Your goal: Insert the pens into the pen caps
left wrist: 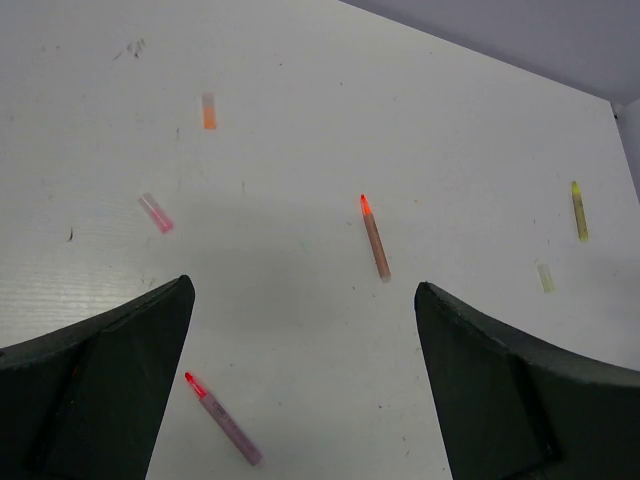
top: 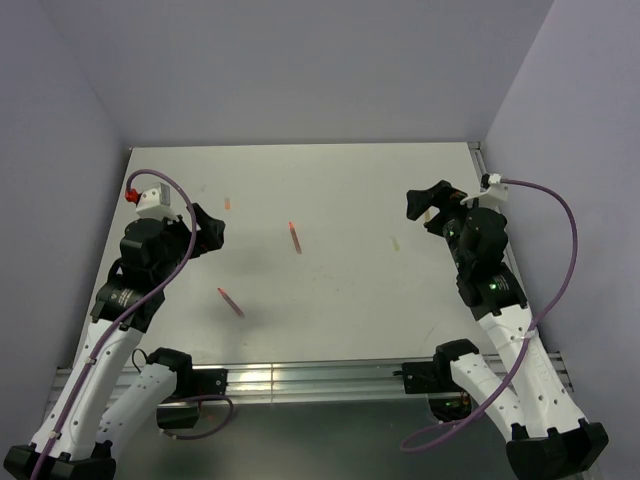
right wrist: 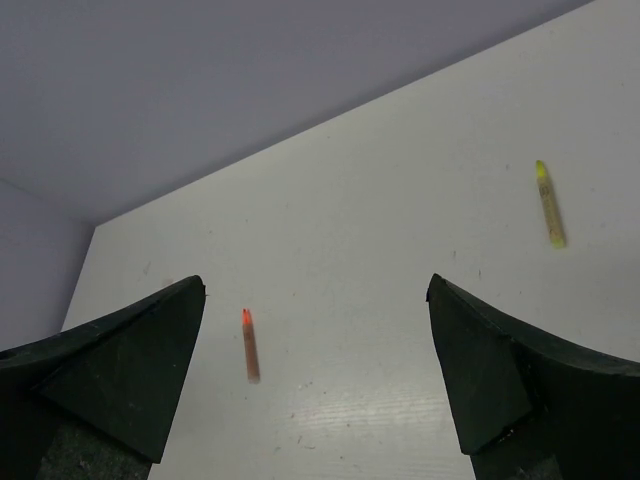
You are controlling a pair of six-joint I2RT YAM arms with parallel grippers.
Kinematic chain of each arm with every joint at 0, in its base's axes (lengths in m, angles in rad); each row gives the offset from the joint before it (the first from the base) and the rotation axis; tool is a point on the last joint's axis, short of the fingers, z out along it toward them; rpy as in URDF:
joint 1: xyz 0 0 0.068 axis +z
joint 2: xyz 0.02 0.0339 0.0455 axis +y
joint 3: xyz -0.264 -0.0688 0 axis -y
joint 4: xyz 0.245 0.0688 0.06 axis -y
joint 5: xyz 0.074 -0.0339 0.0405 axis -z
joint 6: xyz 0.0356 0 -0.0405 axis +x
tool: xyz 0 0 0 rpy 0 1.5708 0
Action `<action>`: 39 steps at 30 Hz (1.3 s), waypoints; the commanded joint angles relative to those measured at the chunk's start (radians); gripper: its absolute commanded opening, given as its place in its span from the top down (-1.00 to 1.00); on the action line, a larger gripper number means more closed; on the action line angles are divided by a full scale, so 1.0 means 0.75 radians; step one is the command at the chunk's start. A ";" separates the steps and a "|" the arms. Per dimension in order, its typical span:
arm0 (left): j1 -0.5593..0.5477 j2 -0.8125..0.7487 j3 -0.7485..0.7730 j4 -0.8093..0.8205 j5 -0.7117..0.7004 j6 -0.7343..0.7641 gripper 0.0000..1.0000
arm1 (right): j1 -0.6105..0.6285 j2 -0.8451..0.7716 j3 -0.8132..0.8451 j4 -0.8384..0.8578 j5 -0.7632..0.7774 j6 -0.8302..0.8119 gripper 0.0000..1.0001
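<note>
pens (left wrist: 375, 240) and pen caps (left wrist: 209, 111) lie scattered apart.

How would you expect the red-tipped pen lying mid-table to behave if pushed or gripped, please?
The pen looks slim and round, so a nudge would probably roll it. Straight and thin, it is likely stiff and light. Lying flat on the table, it may resist pinching.

A white table (top: 350, 310) spreads beneath and ahead of the left gripper (top: 208, 232) and the right gripper (top: 428, 200). 3 lavender walls (top: 300, 70) close it in, beyond them and to each outer side. Small dark scuff marks (left wrist: 135, 47) lie far ahead-left of the left gripper. An aluminium rail (top: 300, 378) runs behind both.
</note>
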 commanded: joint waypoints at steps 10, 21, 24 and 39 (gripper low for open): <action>0.008 -0.016 0.045 0.012 0.004 -0.015 -0.99 | -0.006 0.004 0.007 0.020 0.034 -0.026 -1.00; 0.016 -0.014 0.045 0.013 -0.004 -0.017 -0.99 | -0.004 0.133 0.038 -0.023 -0.021 -0.038 -1.00; 0.020 -0.001 0.047 0.006 -0.010 -0.019 -0.99 | 0.000 0.188 0.058 -0.015 -0.056 -0.049 -0.98; 0.050 -0.005 0.043 0.015 0.002 -0.031 -0.99 | 0.395 1.045 0.638 -0.177 0.071 -0.147 -0.54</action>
